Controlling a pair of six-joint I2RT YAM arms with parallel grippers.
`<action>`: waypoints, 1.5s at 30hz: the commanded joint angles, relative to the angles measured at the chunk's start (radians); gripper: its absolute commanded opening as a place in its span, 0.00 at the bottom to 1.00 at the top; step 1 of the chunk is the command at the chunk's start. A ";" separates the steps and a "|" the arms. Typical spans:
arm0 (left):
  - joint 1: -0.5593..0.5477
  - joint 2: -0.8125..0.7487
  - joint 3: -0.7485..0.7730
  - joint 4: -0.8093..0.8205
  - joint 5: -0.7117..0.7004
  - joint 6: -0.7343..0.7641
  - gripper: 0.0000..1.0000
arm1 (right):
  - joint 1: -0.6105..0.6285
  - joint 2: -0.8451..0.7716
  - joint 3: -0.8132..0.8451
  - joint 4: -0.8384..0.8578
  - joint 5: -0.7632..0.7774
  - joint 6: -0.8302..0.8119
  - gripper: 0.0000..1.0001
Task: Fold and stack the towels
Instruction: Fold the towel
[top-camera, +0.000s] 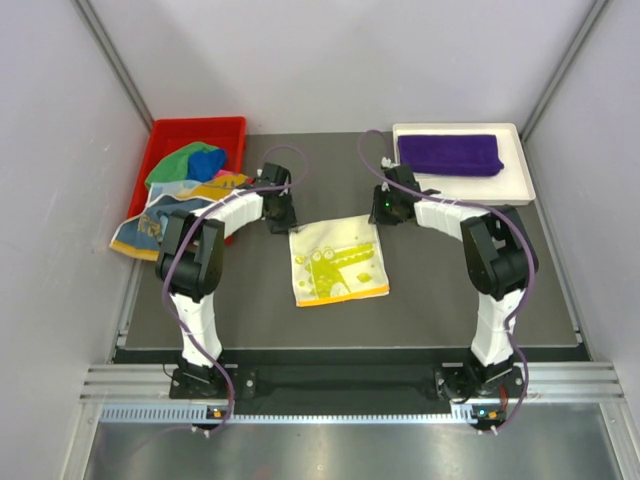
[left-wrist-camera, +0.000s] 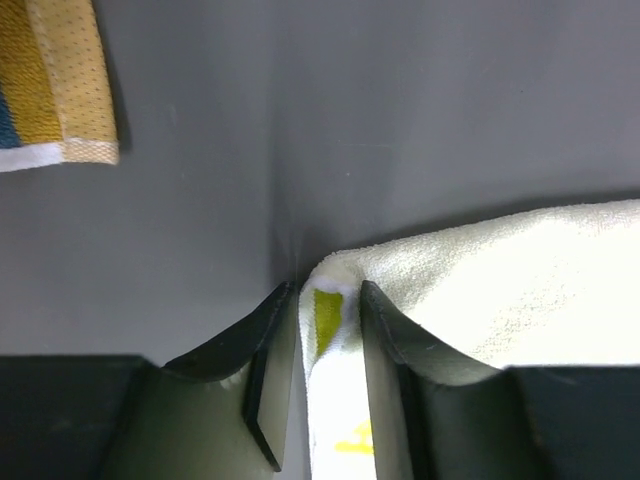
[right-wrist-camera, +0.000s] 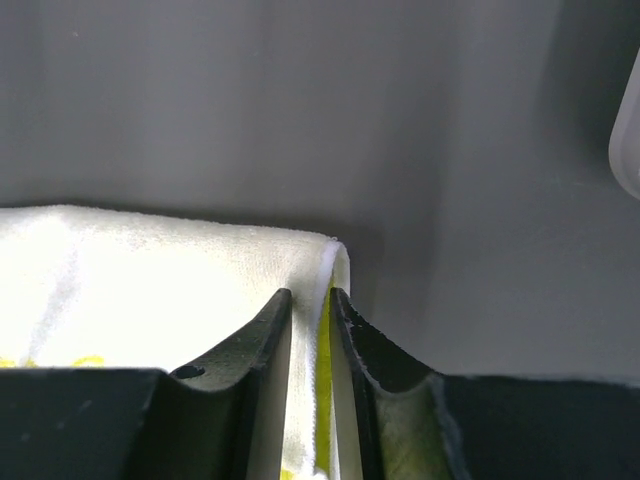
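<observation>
A pale yellow printed towel (top-camera: 338, 262) lies spread flat on the dark mat between the arms. My left gripper (top-camera: 289, 226) stands at its far left corner. In the left wrist view the gripper (left-wrist-camera: 328, 295) is open around that raised corner (left-wrist-camera: 330, 320), and a gap shows beside one finger. My right gripper (top-camera: 379, 217) is at the far right corner. In the right wrist view the gripper (right-wrist-camera: 310, 295) is closing on the towel's edge (right-wrist-camera: 150, 270). A deep purple towel (top-camera: 449, 154) lies folded in the white tray (top-camera: 520, 185).
A red bin (top-camera: 165, 135) at the back left holds several bunched multicoloured towels (top-camera: 190, 165). One orange and blue towel (top-camera: 150, 225) hangs over the bin's front edge and shows in the left wrist view as well (left-wrist-camera: 50, 80). The tray's rim (right-wrist-camera: 628, 140) is close to the right gripper.
</observation>
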 joint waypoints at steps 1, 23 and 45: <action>0.013 -0.050 -0.013 0.061 0.033 -0.031 0.33 | -0.017 0.004 0.045 0.025 -0.015 0.006 0.21; 0.063 0.033 0.087 0.101 0.095 -0.042 0.07 | -0.088 -0.021 0.022 0.071 -0.064 0.015 0.14; 0.067 0.062 0.135 0.067 0.095 -0.037 0.08 | -0.046 -0.157 -0.150 0.157 0.040 0.119 0.26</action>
